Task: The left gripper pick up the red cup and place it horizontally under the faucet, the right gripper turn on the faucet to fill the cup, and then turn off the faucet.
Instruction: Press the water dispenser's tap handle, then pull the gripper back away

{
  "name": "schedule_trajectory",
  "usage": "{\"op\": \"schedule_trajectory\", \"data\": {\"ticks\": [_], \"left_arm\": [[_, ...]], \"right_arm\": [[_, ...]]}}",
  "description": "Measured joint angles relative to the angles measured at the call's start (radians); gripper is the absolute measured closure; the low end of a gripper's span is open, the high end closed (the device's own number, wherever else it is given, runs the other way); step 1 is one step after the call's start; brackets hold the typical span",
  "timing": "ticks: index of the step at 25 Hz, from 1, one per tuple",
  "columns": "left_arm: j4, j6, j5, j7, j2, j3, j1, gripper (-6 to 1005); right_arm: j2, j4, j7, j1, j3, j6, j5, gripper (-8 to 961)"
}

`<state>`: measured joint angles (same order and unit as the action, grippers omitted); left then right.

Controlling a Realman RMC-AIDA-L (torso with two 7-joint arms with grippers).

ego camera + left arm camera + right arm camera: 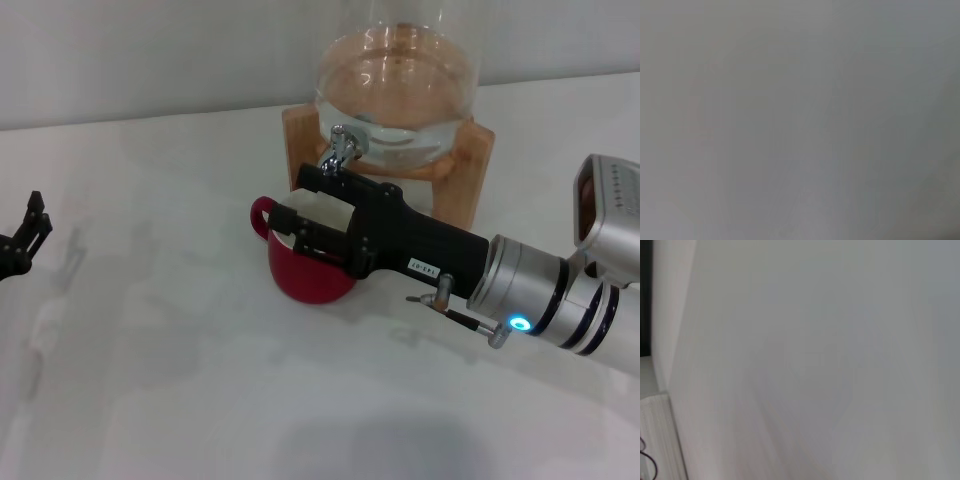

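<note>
White table [180,380] — glass dispenser [395,70] on a wooden stand [470,165] at the back. Right gripper [318,205] reaches in over the red cup [305,275], its tip just below the faucet [343,148]; fingers open. Cup upright under the spout. Left gripper [25,240] parked at the far left edge — fingers apart, holding nothing.

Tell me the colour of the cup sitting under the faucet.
The cup is dark red outside with a white inside, seen best in the head view.
</note>
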<state>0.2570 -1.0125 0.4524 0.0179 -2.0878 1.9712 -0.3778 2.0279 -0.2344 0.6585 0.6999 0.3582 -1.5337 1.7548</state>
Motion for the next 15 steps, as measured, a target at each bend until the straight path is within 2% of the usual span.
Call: {"op": "schedule_trajectory", "data": {"ticks": [15], "left_arm": [[-0.004, 0.005, 0.000, 0.002, -0.001, 0.000, -0.010, 112]], "right_arm": [[0.000, 0.001, -0.004, -0.007, -0.015, 0.023, -0.002, 232]]}}
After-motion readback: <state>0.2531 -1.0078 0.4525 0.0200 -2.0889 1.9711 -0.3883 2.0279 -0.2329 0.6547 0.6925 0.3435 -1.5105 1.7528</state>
